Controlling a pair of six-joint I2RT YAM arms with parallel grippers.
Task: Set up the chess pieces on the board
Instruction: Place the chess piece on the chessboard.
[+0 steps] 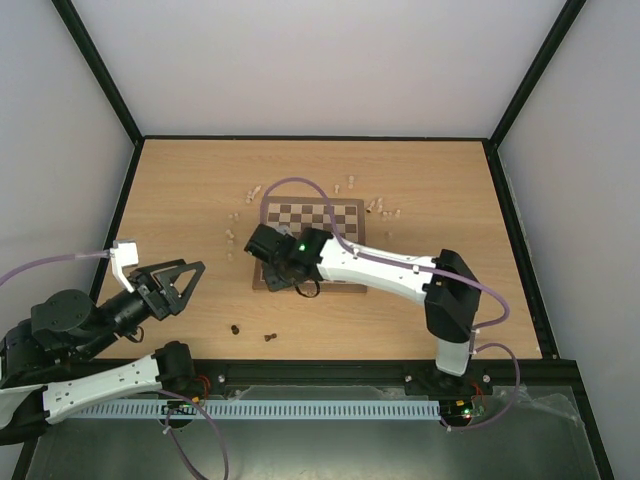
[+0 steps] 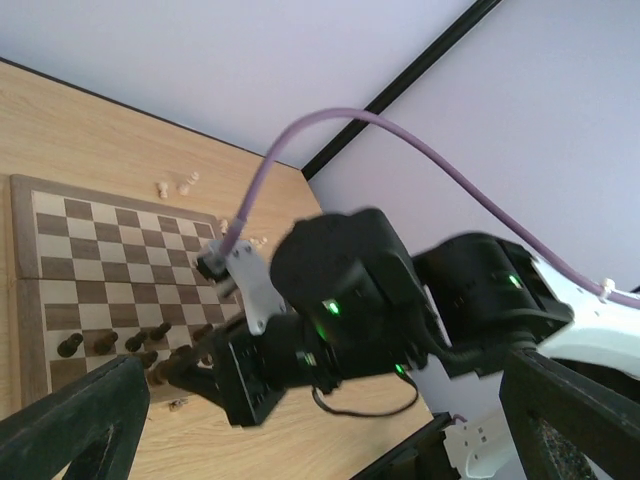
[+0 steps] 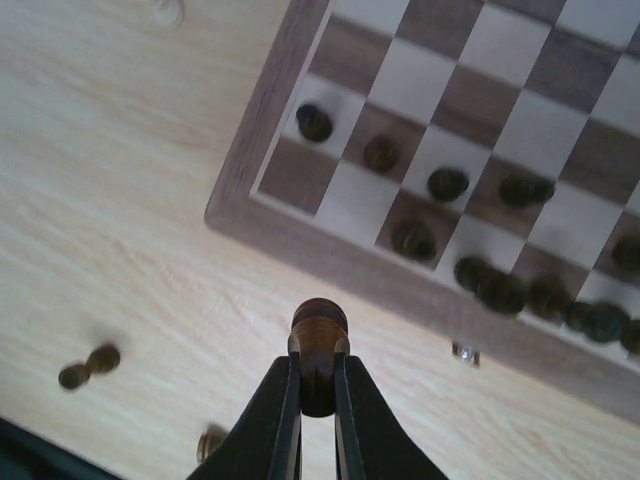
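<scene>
The right gripper [image 3: 318, 368] pinches a dark chess piece [image 3: 319, 322] over the light wood tabletop [image 1: 450, 200], just off the board [image 1: 320, 215] corner. The left gripper [image 1: 186, 280] is spread wide, holding nothing. Pale walls [image 1: 320, 60], black frame [image 1: 310, 137].

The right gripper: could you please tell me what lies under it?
The right gripper holds a dark brown wooden chess piece over the light wood tabletop, just outside the chequered wooden board's brown border. In the top view, the right arm hides that spot.
</scene>
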